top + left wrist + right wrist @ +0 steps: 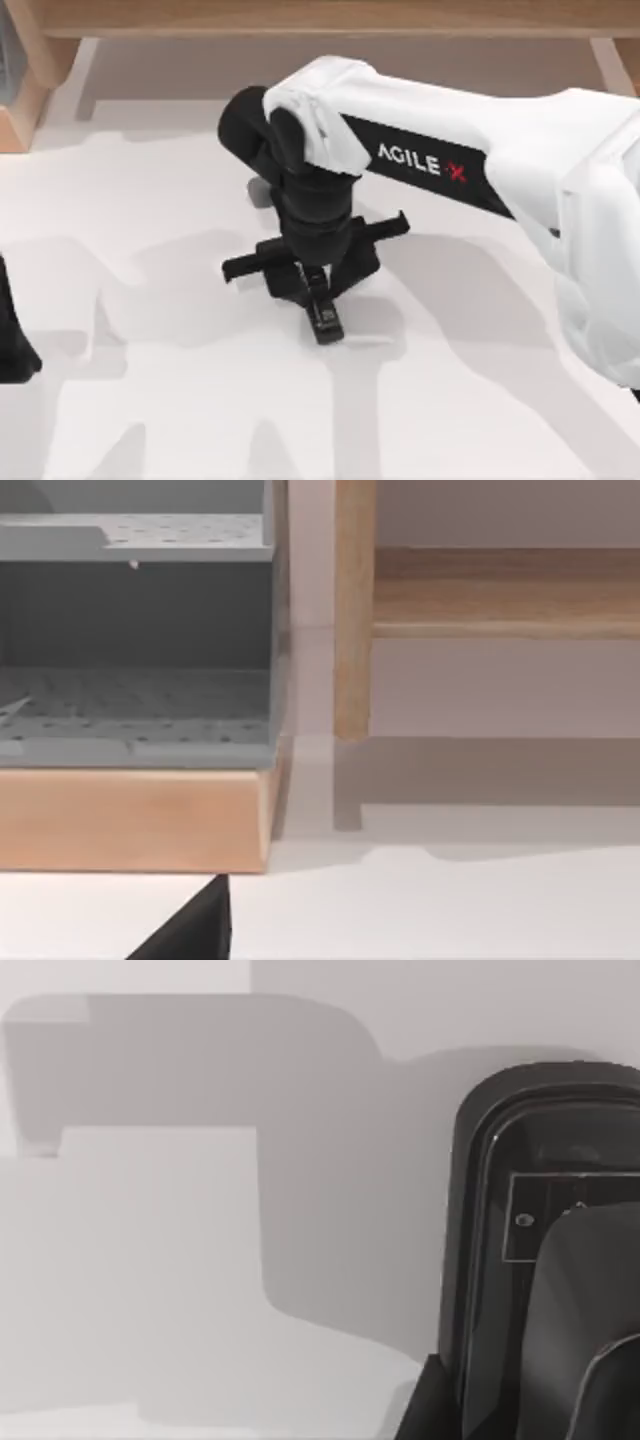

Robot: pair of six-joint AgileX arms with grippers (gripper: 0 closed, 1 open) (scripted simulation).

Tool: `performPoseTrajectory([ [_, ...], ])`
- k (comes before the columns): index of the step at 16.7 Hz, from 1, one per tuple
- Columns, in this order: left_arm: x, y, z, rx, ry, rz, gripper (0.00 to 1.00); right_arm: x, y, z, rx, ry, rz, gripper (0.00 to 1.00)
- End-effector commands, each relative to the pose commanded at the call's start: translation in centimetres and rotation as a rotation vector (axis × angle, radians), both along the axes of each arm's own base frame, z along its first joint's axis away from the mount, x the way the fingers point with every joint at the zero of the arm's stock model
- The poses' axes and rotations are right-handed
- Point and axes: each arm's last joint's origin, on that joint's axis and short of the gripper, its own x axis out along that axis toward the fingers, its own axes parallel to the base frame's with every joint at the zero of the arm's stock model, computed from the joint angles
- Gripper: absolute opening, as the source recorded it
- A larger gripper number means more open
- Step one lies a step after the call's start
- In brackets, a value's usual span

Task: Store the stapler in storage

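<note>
The stapler (325,318) is a slim black bar held above the white table near its middle, with its rounded end toward the front edge. My right gripper (316,288) points straight down over the stapler's rear part, its fingers close together and shut on it. In the right wrist view the stapler (500,1260) shows close up, with a dark finger (590,1330) overlapping it. The storage (130,720) is a wooden-framed unit with grey perforated shelves. My left gripper (10,340) stays parked at the table's left edge.
A wooden post (352,610) and a low wooden rail (500,590) stand beside the storage unit at the back. A wooden corner (22,95) shows at the table's back left. The white table (150,400) stretches bare to the left and front.
</note>
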Motion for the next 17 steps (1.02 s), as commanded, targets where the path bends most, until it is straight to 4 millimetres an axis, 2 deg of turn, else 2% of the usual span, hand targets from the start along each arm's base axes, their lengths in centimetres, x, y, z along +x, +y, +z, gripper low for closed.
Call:
performPoseTrajectory([
  [4, 0.0, 0.0, 0.0, 0.000, 0.000, 0.000, 1.00, 0.0, 0.0, 2.2, 0.001, 0.000, -0.001, 0.00],
  [9, 0.0, 0.0, 0.0, 0.000, 0.000, 0.000, 1.00, 0.0, 0.0, 2.3, -0.002, 0.003, -0.002, 0.00],
  [11, 0.0, 0.0, 0.0, 0.000, 0.000, 0.000, 1.00, 0.9, -0.8, 3.4, 0.015, -0.025, -0.021, 0.00],
  [14, 0.0, 0.0, 0.0, 0.000, 0.000, 0.000, 1.00, 3.7, -4.2, 7.3, 0.059, -0.117, -0.093, 0.00],
  [17, 0.0, 0.0, 0.0, 0.000, 0.000, 0.000, 1.00, 6.6, -10.4, 12.5, 0.083, -0.223, -0.209, 0.00],
])
